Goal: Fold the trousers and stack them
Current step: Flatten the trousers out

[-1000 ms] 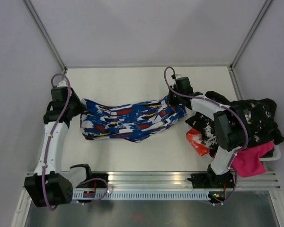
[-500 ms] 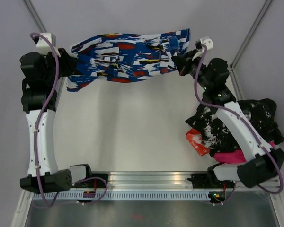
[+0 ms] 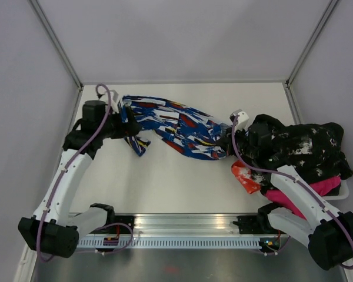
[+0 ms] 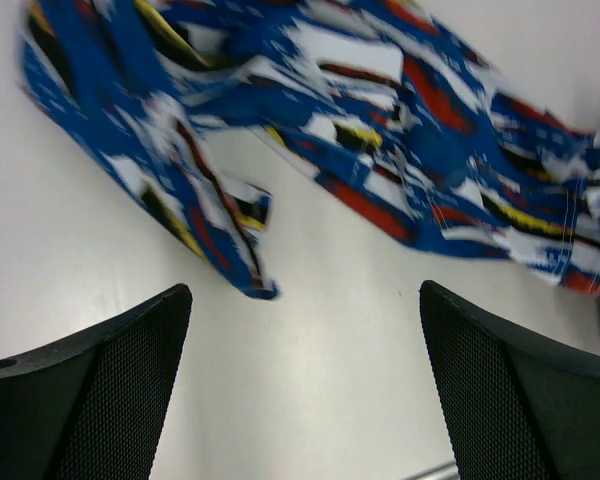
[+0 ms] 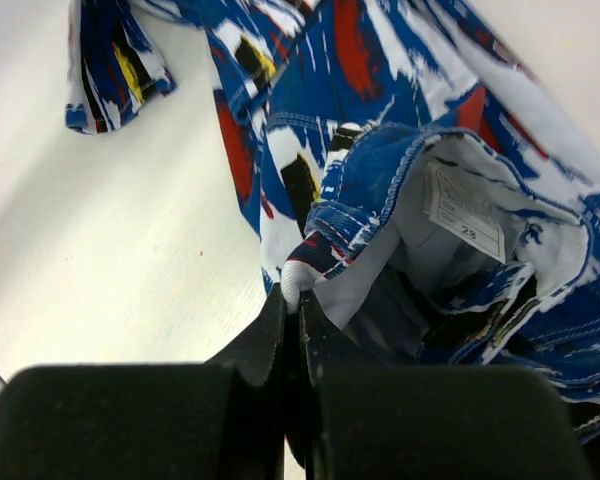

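- Table (image 3: 182,188): pale top, walled on three sides; both arms bolted at near edge.
- Trousers (image 3: 176,126): blue w/ white, red, black, yellow splashes. They run as a rumpled band across the far-middle of the table, slanting from far left down to mid-right. One narrow leg end trails off toward the near side at the left.
- Clothes pile (image 3: 300,147): at the right edge. Black item w/ white flecks on top, pink and orange-red bits below. Touches the right end of the trousers.
- Left arm: reaches to the left end of the trousers.
- Right arm: bent low beside the pile.
- Left gripper (image 4: 305,300): jaws spread wide w/ nothing between them. Only bare table shows in the gap, and the trailing leg end lies just ahead of it.
- Right gripper (image 5: 292,300): fingers pinched tight on the waistband edge of the trousers, at the right end.
- Label (image 5: 465,215): white tag inside the waistband, just past the pinch. Print too small to read, except a large two-digit number.
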